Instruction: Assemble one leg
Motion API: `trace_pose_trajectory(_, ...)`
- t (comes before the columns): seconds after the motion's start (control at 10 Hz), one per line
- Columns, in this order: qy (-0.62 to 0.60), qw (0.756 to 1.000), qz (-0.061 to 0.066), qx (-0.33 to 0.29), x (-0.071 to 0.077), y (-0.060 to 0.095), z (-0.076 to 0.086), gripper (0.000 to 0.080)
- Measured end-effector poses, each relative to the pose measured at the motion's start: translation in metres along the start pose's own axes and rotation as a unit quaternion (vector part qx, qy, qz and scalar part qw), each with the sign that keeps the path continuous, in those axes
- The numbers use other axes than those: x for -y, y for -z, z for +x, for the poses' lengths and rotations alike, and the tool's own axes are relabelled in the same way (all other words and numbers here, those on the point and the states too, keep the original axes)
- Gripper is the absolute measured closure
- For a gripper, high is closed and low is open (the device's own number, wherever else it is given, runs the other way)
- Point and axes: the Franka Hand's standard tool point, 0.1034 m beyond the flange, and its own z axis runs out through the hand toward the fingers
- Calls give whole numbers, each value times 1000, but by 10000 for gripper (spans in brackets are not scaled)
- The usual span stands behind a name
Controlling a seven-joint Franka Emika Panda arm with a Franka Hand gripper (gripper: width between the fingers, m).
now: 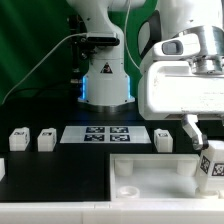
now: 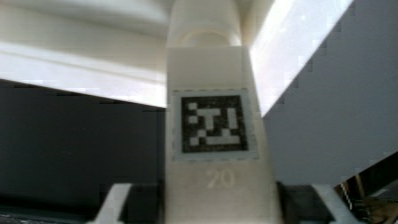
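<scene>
At the exterior view's right, the pincer [image 1: 206,148] is clamped on the leg [image 1: 212,166], upright over the white panel's [image 1: 150,178] end; contact is unclear. A spare post [image 1: 163,138] lies on the worktop [image 1: 60,170] beside the marker board [image 1: 105,133].

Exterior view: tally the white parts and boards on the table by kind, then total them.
Legs: 4, one in the gripper
Panel: 1
Marker board: 1
Total: 6
White bit cut off at the exterior view's left edge: not counted
</scene>
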Motion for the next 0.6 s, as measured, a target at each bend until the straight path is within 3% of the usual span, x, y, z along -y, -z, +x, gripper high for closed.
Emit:
trace_pose_trajectory(0.1,2,1000,0,1,0,0,0,503)
trace_pose_trajectory(0.2,3,1000,0,1,0,0,0,401)
trace_pose_trajectory(0.3,4,1000,0,1,0,0,0,401)
trace_pose_trajectory(0.4,6,1000,0,1,0,0,0,262)
trace_pose_trajectory(0.5,8,1000,0,1,0,0,0,186)
trace_pose_trajectory(0.6,10,1000,0,1,0,0,0,186)
